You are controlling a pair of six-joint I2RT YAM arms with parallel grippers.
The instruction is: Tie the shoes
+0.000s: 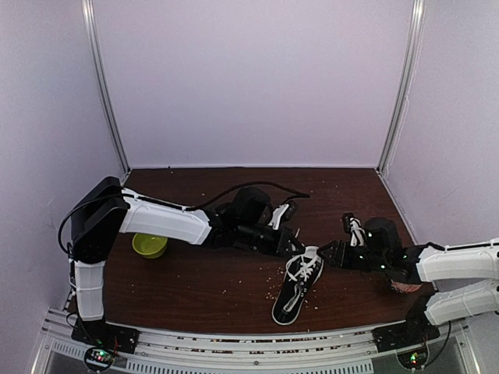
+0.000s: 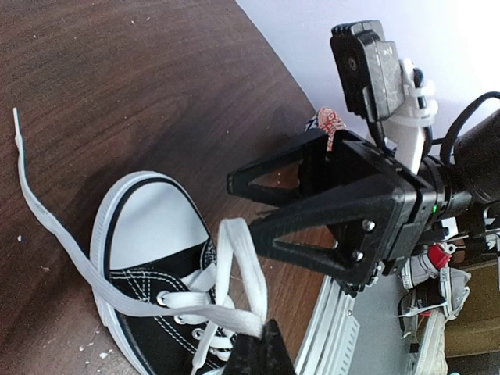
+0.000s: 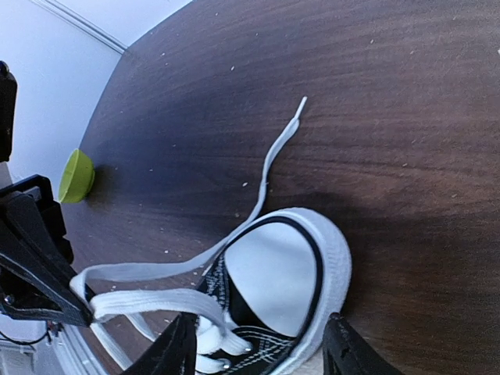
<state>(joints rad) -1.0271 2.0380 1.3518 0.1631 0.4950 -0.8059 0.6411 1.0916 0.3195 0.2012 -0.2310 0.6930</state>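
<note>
A black low-top shoe (image 1: 295, 292) with a white toe cap (image 2: 148, 234) lies on the dark wooden table, toe away from the arms' bases. My left gripper (image 2: 262, 332) is shut on a loop of white lace (image 2: 242, 266), held taut just above the eyelets. It sits at the shoe's toe end (image 1: 292, 248). My right gripper (image 3: 262, 348) stands open, its fingers straddling the toe cap (image 3: 273, 273) without touching the lace. It comes in from the right (image 1: 327, 255). One loose lace end (image 3: 273, 156) trails across the table past the toe.
A small green bowl (image 1: 150, 245) sits left of the shoe, under the left arm. A red-and-white object (image 1: 401, 287) lies by the right arm. Pale crumbs dot the wood. A metal rail (image 1: 249, 343) runs along the near edge, and white walls close in three sides.
</note>
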